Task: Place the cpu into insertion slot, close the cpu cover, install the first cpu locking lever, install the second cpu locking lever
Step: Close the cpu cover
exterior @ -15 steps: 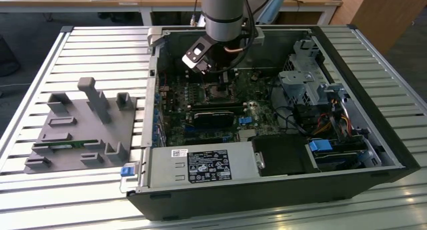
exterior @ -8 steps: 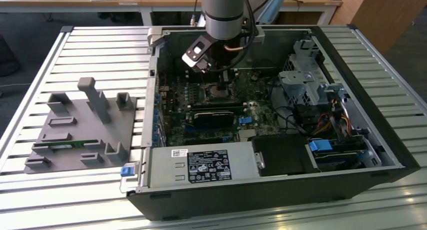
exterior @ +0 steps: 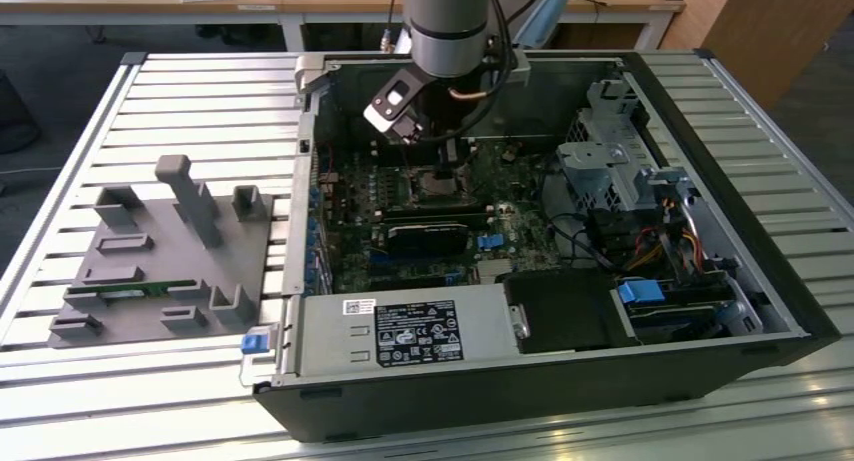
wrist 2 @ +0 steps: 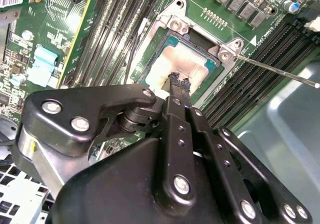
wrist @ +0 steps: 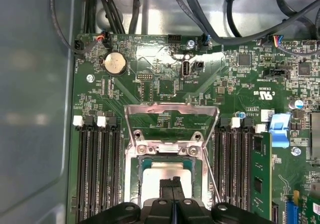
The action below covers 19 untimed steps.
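Observation:
In both wrist views the cpu point(wrist 2: 172, 61) point(wrist: 157, 179), a pale silvery square, lies inside the insertion slot point(wrist 2: 199, 48) point(wrist: 145, 162) on the green board. My gripper point(wrist 2: 179, 81) point(wrist: 172, 183) is shut, with nothing between its fingers. Its tips are right over the cpu's top; whether they touch it I cannot tell. The cpu cover point(wrist: 172, 105), a thin silvery frame, is swung open beyond the slot, with board showing through its window. A thin locking lever point(wrist 2: 280, 74) point(wrist: 212, 176) sticks out beside the slot. In the exterior view the gripper point(exterior: 451, 168) reaches down into the open computer case onto the slot point(exterior: 441, 186).
Black memory slots point(wrist: 95, 169) flank the socket, with a green memory stick point(wrist: 260, 176) on one side. Cables point(wrist: 250, 24) run along the case wall. A grey fixture block point(exterior: 167, 251) sits on the slatted table at the exterior view's left. The power supply point(exterior: 400, 331) lies at the case's near edge.

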Each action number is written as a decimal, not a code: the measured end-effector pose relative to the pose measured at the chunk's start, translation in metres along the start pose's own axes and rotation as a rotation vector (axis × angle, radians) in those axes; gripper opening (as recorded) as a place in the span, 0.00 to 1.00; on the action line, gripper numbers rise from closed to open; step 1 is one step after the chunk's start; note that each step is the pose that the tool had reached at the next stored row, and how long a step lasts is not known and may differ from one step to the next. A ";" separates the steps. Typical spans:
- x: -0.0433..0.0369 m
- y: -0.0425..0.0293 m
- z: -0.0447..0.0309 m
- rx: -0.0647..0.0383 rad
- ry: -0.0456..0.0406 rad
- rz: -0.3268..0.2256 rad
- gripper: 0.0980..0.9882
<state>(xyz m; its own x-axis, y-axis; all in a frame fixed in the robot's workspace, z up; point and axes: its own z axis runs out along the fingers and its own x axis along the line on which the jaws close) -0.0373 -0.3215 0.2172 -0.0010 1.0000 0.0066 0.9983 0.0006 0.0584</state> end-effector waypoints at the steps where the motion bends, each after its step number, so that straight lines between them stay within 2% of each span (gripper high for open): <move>1: 0.0000 0.0001 -0.0013 0.000 -0.0001 0.000 0.02; 3: 0.0000 0.0002 -0.0031 0.001 0.0021 0.000 0.02; 5: 0.0000 0.0002 -0.0041 0.001 0.0088 0.001 0.02; 19: 0.0001 0.0006 -0.0120 0.001 0.0098 0.001 0.02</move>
<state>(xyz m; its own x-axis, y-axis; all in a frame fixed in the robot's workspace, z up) -0.0374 -0.3215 0.2292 -0.0010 0.9999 0.0164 0.9983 0.0000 0.0575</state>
